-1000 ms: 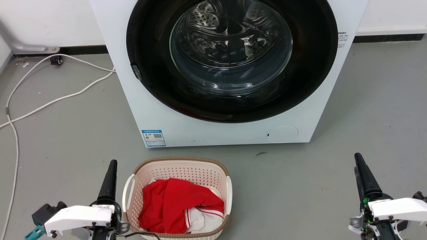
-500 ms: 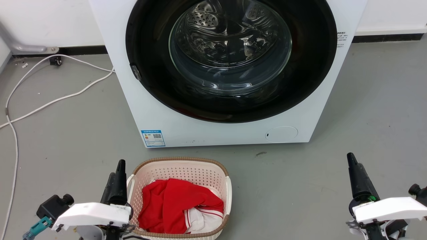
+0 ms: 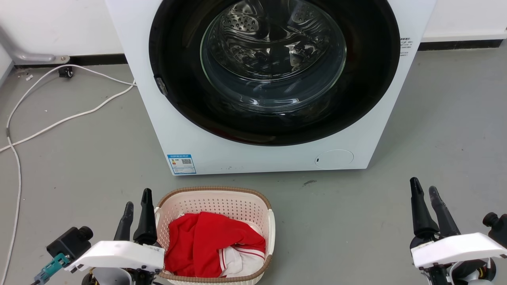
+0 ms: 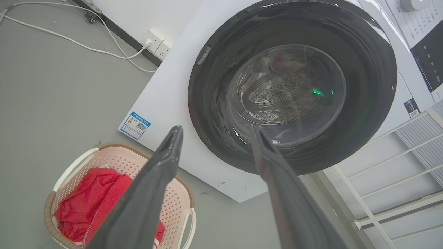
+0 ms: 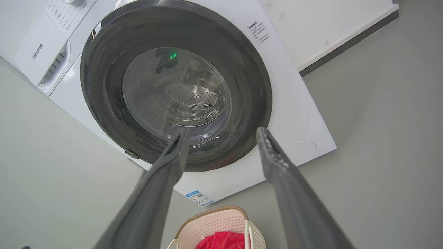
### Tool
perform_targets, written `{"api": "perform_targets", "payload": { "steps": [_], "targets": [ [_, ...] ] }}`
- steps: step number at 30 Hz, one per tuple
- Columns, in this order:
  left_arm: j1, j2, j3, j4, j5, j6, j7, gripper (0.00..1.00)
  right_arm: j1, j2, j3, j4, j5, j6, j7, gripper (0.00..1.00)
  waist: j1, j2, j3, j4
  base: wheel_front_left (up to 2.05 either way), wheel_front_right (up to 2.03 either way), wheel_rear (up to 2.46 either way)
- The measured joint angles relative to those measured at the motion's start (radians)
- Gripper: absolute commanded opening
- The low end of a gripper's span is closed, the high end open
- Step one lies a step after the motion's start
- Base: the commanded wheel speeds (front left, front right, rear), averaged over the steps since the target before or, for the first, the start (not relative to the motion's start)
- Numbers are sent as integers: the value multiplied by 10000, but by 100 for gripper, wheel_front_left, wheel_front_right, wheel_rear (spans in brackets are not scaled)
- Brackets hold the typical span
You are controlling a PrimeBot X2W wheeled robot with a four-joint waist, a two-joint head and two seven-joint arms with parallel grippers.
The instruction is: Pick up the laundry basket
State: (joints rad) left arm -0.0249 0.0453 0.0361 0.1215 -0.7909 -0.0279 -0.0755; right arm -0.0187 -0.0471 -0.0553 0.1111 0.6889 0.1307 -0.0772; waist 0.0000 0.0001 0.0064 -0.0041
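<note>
Grey floor [image 3: 356,221], white washing machine [image 3: 178,130] at the back, loose white cable [image 3: 59,118] off to the left.

Laundry basket [image 3: 214,206] on the floor just in front of the washer's lower left corner. Upright, mouth facing up, red garment [image 3: 198,241] plus some white cloth inside. Near edge cropped by the bottom of the head view.

Left gripper [image 3: 138,200]: fingers apart, nothing between them, pointing forward at the washer. Inner finger beside the basket's left rim in the head view, about where the left handle should be. Held up clear of the basket. Basket immediately to the right of this gripper in the head view, at the lower left in the left wrist view.

Right gripper [image 3: 423,186]: fingers apart, empty, also pointing forward. Well apart from the basket, bare floor between. Basket off to its left; white right handle [image 3: 271,233] on the wall facing that arm.

Left arm clearly nearer.

Basket axis: handle-to-handle line left-right across the head view, roughly parallel to the washer front. Footprint close to square from here and partly cropped, so true long axis hard to call.

Judgement: probably a two-arm lift by the side handles. Small correction for the left, long leftward travel for the right before any grip.
</note>
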Motion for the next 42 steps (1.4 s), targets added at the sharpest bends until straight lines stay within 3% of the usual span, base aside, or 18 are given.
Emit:
{"api": "perform_targets", "payload": {
  "steps": [42],
  "targets": [
    [376, 21, -316, -660, 4686, 474, -1129, 100, 403, -4, 240, -754, -5047, 0, -1124, 100, 0, -1, -4, -39, 0, 0, 0]
  ]
}}
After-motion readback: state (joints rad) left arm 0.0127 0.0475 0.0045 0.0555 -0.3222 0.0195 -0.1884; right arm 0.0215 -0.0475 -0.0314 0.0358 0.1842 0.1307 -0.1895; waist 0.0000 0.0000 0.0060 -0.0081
